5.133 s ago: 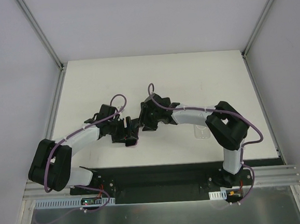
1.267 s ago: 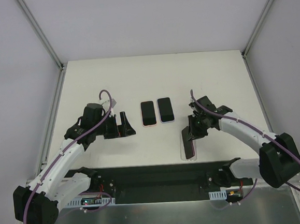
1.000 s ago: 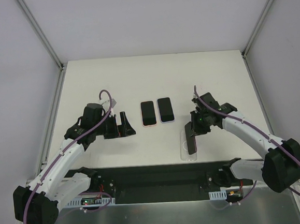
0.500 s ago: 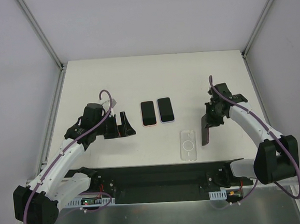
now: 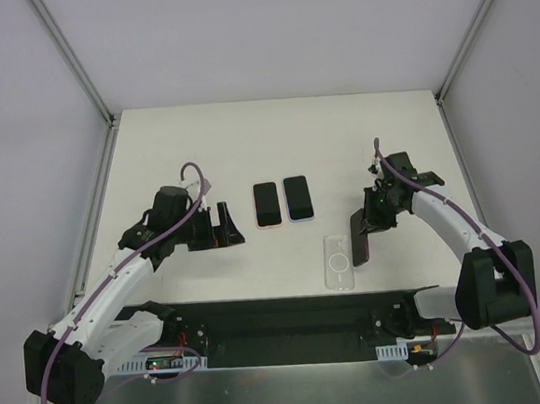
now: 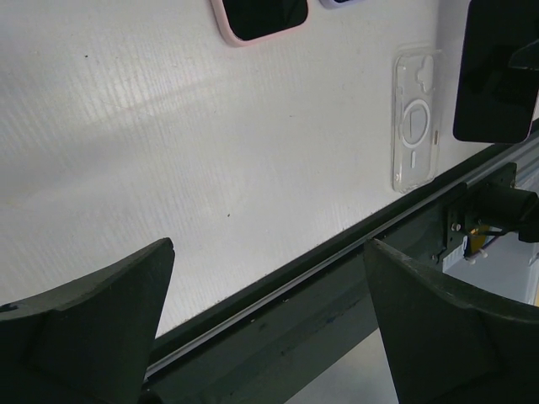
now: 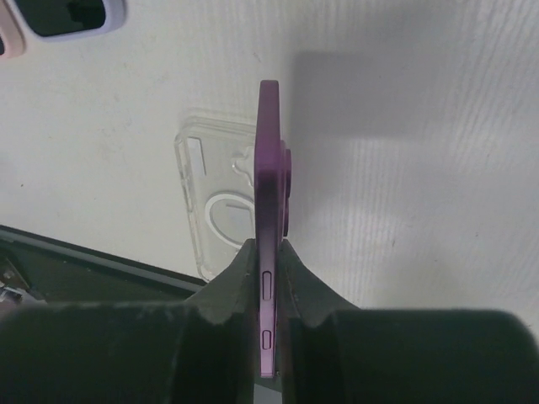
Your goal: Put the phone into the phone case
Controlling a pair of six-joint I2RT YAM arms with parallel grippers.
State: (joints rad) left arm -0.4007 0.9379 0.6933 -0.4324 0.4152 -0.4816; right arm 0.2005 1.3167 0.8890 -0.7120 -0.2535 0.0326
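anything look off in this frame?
Nothing spilled or damaged. One oddity: the right gripper holds the purple phone on edge rather than flat, and it is not lined up with the clear case, which lies flat.

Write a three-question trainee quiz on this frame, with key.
1. True or false: the purple phone sits inside the clear case.
2. Which gripper holds the purple phone? A) left B) right C) neither
3. How many other phones lie flat on the table?

Key
1. False. It is held on edge above the table, and the clear case lies empty beside it.
2. B. The right gripper is shut on the purple phone; the left gripper is open and holds nothing.
3. Two: the pink-edged phone and the pale-edged phone, side by side.
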